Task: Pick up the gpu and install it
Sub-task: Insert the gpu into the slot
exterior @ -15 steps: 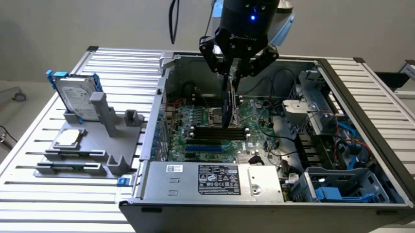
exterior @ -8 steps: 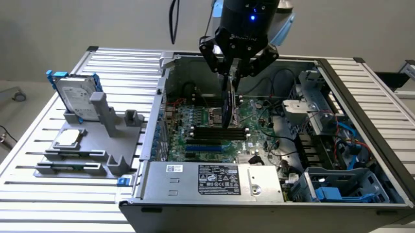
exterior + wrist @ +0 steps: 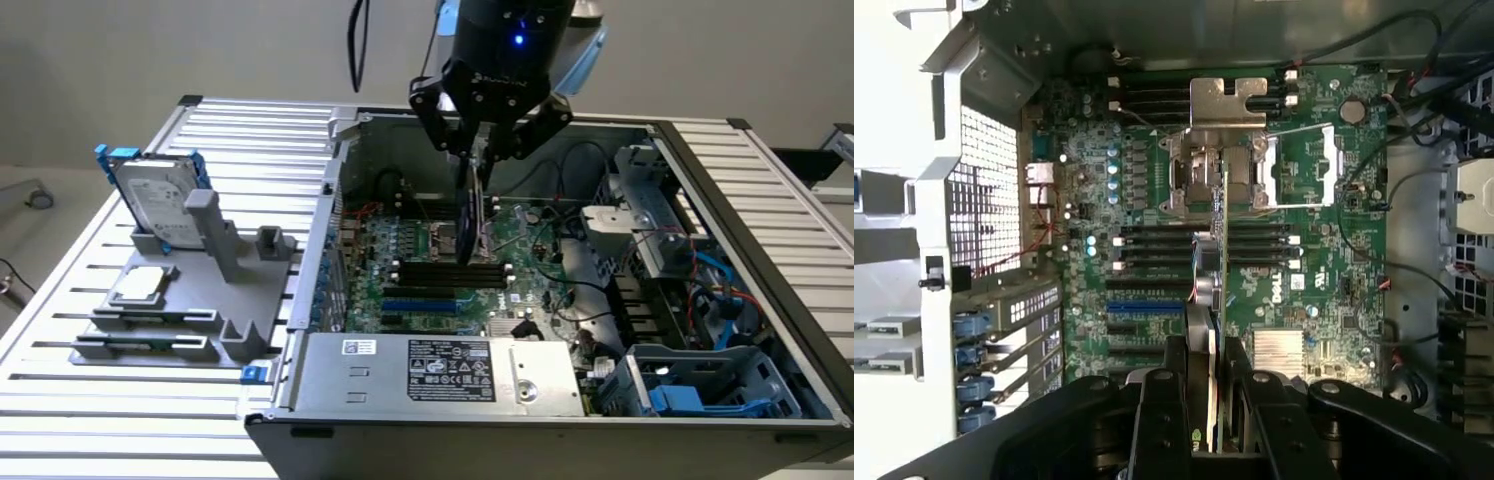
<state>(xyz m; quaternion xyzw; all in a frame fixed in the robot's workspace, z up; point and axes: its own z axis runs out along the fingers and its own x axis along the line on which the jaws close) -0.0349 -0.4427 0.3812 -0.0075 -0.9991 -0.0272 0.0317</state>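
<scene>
My gripper hangs over the open computer case and is shut on the gpu. The card hangs vertically, edge-on, with its lower end just above the motherboard. In the wrist view the gpu is a thin edge with a green board face, running from between my black fingers out over the motherboard. It lies across the memory slots beside the CPU socket. The blue expansion slot lies to one side of the card. I cannot tell whether the card touches the board.
On the slatted table at the exterior view's left, a grey fixture holds a silver hard drive in a blue frame and a square silver CPU chip. A power supply fills the case's near end. Drive cages and cables crowd its right.
</scene>
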